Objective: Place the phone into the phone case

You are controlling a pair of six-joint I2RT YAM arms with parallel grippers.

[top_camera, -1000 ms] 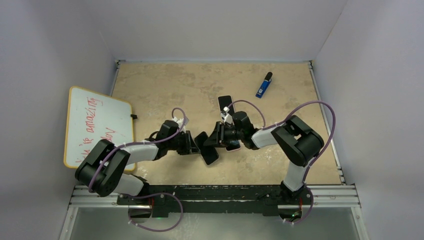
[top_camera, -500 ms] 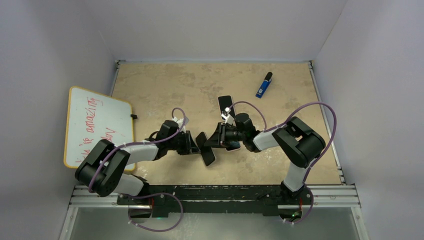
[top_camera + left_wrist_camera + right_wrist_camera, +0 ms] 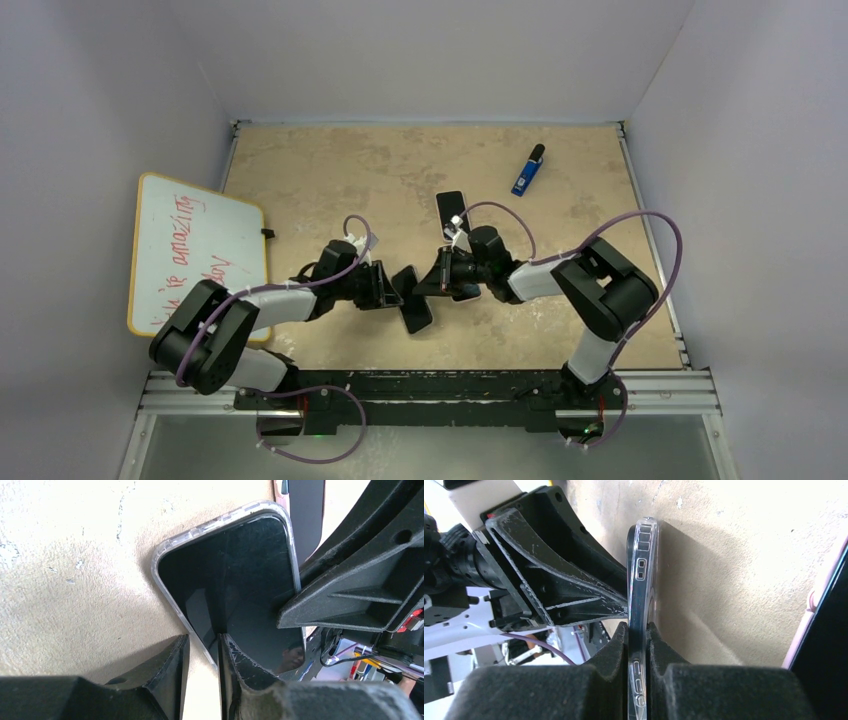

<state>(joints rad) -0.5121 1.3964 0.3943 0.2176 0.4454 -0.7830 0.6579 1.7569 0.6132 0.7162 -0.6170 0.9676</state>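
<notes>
A black phone [image 3: 230,580] sits inside a clear phone case [image 3: 165,555] and is held on edge just above the table between both arms [image 3: 415,305]. My right gripper [image 3: 638,630] is shut on the case's side edge [image 3: 640,555], pads pressed on both faces. My left gripper [image 3: 202,642] straddles the opposite side edge. One of its fingers [image 3: 235,665] lies on the screen, and a light gap shows beside the other, so its jaws stand slightly open. In the top view the left gripper [image 3: 390,290] and right gripper [image 3: 432,285] face each other.
A flat black object with a pink edge [image 3: 451,205] lies just behind the right gripper and shows at the right wrist view's edge [image 3: 824,630]. A whiteboard [image 3: 195,250] lies at the left. A blue marker [image 3: 528,170] lies at the back right. Walls enclose the table.
My right gripper has closed onto the case's edge. My left gripper's jaws have widened slightly. The phone has shifted a little between the arms.
</notes>
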